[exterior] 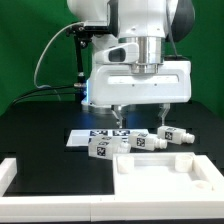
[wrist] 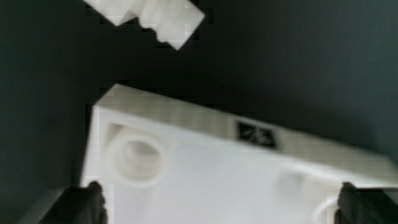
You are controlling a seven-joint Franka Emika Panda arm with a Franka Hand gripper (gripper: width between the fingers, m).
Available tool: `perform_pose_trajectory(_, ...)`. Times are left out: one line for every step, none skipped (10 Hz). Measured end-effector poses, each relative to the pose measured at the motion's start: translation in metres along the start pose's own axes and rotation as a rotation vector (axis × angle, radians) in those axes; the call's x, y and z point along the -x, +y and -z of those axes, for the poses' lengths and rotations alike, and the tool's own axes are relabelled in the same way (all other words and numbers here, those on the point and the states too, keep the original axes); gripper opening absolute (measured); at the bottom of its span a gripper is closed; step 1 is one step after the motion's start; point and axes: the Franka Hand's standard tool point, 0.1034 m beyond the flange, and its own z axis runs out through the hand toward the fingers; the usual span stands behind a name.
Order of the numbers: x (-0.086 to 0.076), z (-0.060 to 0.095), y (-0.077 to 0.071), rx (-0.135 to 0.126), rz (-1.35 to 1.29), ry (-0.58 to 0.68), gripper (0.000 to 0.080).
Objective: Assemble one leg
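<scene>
Several small white legs with black-and-white tags lie in a row on the black table: two at the exterior view's left (exterior: 103,147), one in the middle (exterior: 147,141), one at the right (exterior: 180,135). My gripper (exterior: 140,117) hangs above them, open wide and empty. In the wrist view the gripper (wrist: 217,208) has its dark fingertips (wrist: 71,206) far apart at either side of the large white square tray-like piece (wrist: 214,165), which shows a tag and two round sockets. A blurred white part (wrist: 151,20) lies beyond it; I cannot tell if it is a leg.
The tray-like piece (exterior: 160,172) lies in front of the legs. The marker board (exterior: 80,138) lies flat behind the left legs. A white raised border (exterior: 12,172) runs along the table's near edge at the exterior view's left. A green backdrop stands behind.
</scene>
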Motion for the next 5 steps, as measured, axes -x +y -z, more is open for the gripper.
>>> perform_pose_trajectory(0.0056, 0.0038, -0.0103, 0.003, 0.119, 0.016, 0.0649)
perform_pose_trajectory(0.0069, 0.0081, -0.0171, 0.008, 0.211, 0.033, 0.0649)
perform_pose_trajectory(0.0072, 0.0125, -0.0102, 0.012, 0.207, 0.042, 0.0649)
perform_pose_trajectory(0.0082, 0.0108, -0.0106, 0.014, 0.301, 0.037, 0.0649)
perform_pose_trajectory(0.0087, 0.0099, -0.0115, 0.015, 0.367, 0.034, 0.0649)
